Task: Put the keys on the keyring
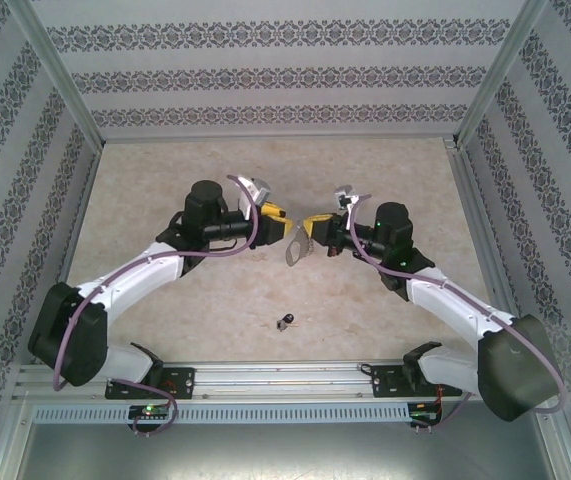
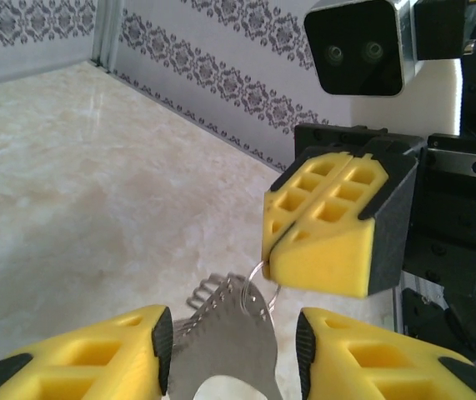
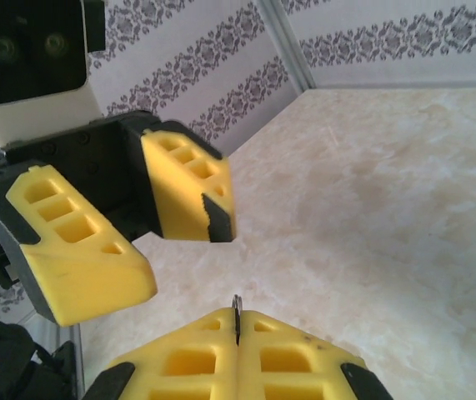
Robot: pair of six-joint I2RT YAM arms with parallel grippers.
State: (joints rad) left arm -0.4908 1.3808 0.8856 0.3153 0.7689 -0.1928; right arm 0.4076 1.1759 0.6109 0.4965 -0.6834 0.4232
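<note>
Left pincer (image 1: 285,226): jaws apart. In its own wrist view the two yellow fingers (image 2: 87,358) stand on either side of the keyring; whether they touch it I cannot tell.
Right pincer (image 1: 314,234): jaws together, clamped on the keyring. A thin metal edge shows in the seam between its fingers (image 3: 288,358).
Keyring (image 1: 297,250): off the bench, hanging between the two pincer tips near the middle of the top view. The left pincer is at its 10 o'clock and the right pincer at its 2 o'clock.
Keyring, close up (image 2: 229,350): a flat grey plate with a jagged fringe along its upper left edge. A thin wire loop at its top runs up to the shut right pincer (image 2: 273,254).
Key (image 1: 285,321): small and black-headed, lying alone on the bench at 6 o'clock of the keyring, well apart from both pincers.
Bench (image 1: 165,180): pale and marbled.
</note>
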